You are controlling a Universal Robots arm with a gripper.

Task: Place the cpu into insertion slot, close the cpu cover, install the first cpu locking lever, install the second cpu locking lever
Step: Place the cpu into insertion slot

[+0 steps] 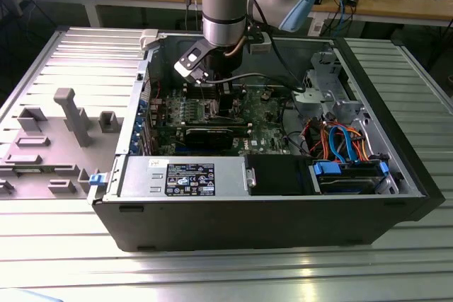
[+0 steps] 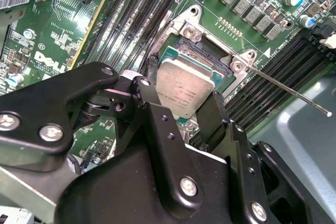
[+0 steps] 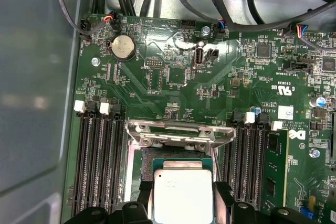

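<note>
Tool (image 2: 182, 94) clamps cpu (image 3: 182, 195), metal top up, over insertion slot (image 2: 202, 56).

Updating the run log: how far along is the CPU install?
Nothing finished yet. In hand: gripper shut on the cpu, held over the insertion slot, not visibly seated. Left: cpu cover open, one locking lever sticking out unlatched.
</note>
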